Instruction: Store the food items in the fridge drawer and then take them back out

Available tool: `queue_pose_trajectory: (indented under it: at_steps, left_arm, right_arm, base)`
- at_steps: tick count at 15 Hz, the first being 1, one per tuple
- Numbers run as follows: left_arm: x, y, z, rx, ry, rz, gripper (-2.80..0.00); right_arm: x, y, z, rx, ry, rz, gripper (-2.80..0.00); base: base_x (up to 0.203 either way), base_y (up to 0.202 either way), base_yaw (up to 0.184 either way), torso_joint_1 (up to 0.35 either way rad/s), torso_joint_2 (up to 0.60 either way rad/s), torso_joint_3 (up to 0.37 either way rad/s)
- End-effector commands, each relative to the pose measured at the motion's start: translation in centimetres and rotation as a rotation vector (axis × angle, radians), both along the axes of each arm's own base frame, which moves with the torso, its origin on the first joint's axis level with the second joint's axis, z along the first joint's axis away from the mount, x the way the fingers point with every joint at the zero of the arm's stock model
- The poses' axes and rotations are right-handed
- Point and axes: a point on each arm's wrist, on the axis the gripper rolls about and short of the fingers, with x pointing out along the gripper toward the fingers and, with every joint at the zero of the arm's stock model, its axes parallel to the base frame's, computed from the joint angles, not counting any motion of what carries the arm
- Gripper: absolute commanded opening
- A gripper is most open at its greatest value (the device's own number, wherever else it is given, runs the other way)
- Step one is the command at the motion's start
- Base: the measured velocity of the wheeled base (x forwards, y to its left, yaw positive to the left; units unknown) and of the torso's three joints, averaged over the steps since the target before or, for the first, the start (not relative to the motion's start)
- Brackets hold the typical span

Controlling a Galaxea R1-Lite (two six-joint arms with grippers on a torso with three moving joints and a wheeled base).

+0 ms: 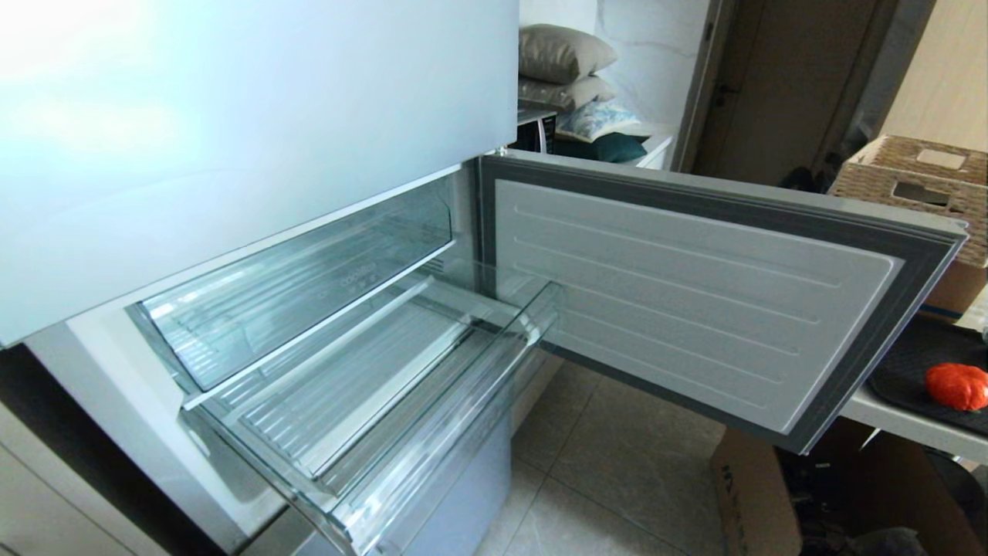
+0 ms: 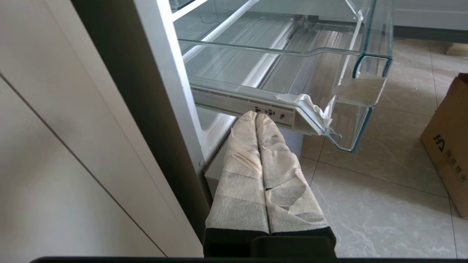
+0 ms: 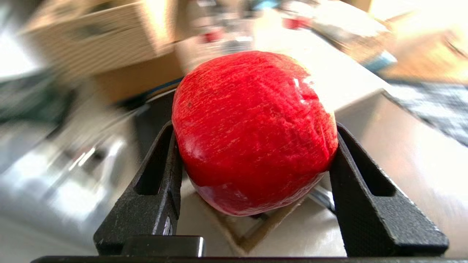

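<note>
The right gripper [image 3: 252, 153] holds the smooth, deep-red round apple-like item [image 3: 252, 131], its two black fingers [image 3: 153, 193] pressed against opposite sides of the fruit; the arm itself lies outside the head view, and its surroundings in the wrist view are smeared, with cardboard boxes and a pale surface behind.

The left gripper [image 2: 256, 116] hangs low beside the fridge, its two tape-wrapped fingers [image 2: 241, 175] closed flat against each other with nothing between them, tips just under the near corner of the wide, shallow, clear plastic fridge drawer [image 2: 358, 91].

In the head view that drawer [image 1: 463, 386] stands pulled out below the frosted pale-blue fridge door panel [image 1: 231, 116], and nothing lies in it. The lower fridge door [image 1: 695, 293] is swung open to the right, showing its ribbed white inner liner.

Far right, the orange-red ribbed tomato-like item [image 1: 957, 384] rests on a black mat [image 1: 911, 363] on the pale worktop [image 1: 911, 428]. A woven basket [image 1: 911, 181] stands beyond it.
</note>
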Motion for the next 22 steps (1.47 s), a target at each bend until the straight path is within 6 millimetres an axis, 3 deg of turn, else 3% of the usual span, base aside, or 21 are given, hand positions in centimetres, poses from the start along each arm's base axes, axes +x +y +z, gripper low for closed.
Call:
queue_pose_trajectory:
  at_steps: [1,4,7,10,13,15,17,22]
  left_arm:
    - [0.0,0.0,0.0,0.001,0.001,0.001,-2.8]
    - [0.0,0.0,0.0,-0.001,0.001,0.0,-2.8]
    - [0.0,0.0,0.0,0.001,0.001,0.0,-2.8]
    - [0.0,0.0,0.0,0.001,0.001,0.0,-2.8]
    - [0.0,0.0,0.0,-0.001,0.001,0.0,-2.8]
    - [0.0,0.0,0.0,0.001,0.001,0.0,-2.8]
    - [0.0,0.0,0.0,0.001,0.001,0.0,-2.8]
    - [0.0,0.0,0.0,0.001,0.001,0.0,-2.8]
  right_arm:
    - [3.4,-7.2,-3.4,0.12,0.071,-0.125,-2.8]
    - [4.8,-14.8,-7.8,0.237,0.107,-0.212,-2.8]
    - [4.5,-20.9,-12.7,0.329,0.112,-0.253,-2.8]
    - [4.3,-25.4,-16.2,0.402,0.089,-0.22,-2.8]
    - [5.9,-28.8,-18.7,0.459,0.035,-0.169,-2.8]
    - [8.3,-29.8,-18.9,0.469,-0.016,-0.076,-2.8]
    - [11.3,-29.6,-18.8,0.461,-0.027,0.0,-2.8]
    - [18.0,-25.8,-19.2,0.47,0.019,0.165,-2.8]
  base:
    - [0.0,0.0,0.0,0.0,0.0,0.0]
    - [0.0,0.0,0.0,0.0,0.0,0.0]
    - [0.0,0.0,0.0,0.0,0.0,0.0]
    - [0.0,0.0,0.0,0.0,0.0,0.0]
    - [0.0,0.0,0.0,0.0,0.0,0.0]
    - [0.0,0.0,0.0,0.0,0.0,0.0]
    - [0.0,0.0,0.0,0.0,0.0,0.0]
    - [0.0,0.0,0.0,0.0,0.0,0.0]
